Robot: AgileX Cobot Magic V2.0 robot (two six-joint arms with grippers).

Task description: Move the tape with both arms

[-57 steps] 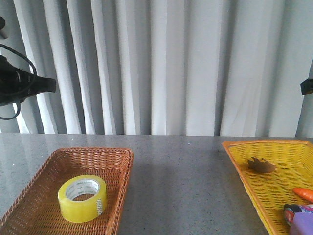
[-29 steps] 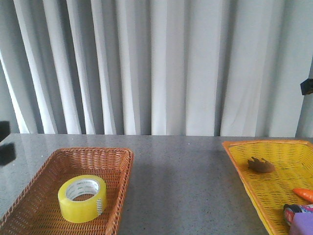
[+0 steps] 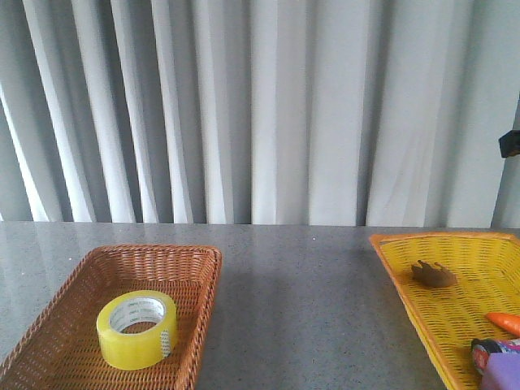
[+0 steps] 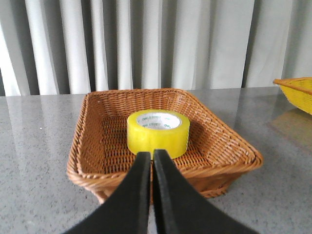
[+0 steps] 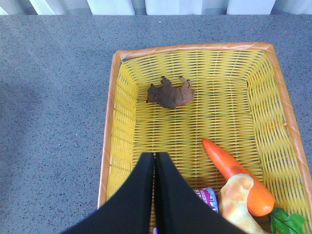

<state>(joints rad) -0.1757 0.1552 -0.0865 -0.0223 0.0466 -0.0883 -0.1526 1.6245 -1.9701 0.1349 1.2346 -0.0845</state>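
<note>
Both claws pressed together, wrist views only: left claw (image 4: pixel 152 155) facing tape (image 4: pixel 158 133)

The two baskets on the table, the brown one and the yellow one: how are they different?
The brown basket is reddish-brown wicker; the yellow basket is bright yellow with an orange rim. The brown basket holds only the tape; the yellow basket holds several things, among them a brown toy animal and a carrot. Both are woven, shallow and rectangular.
</note>
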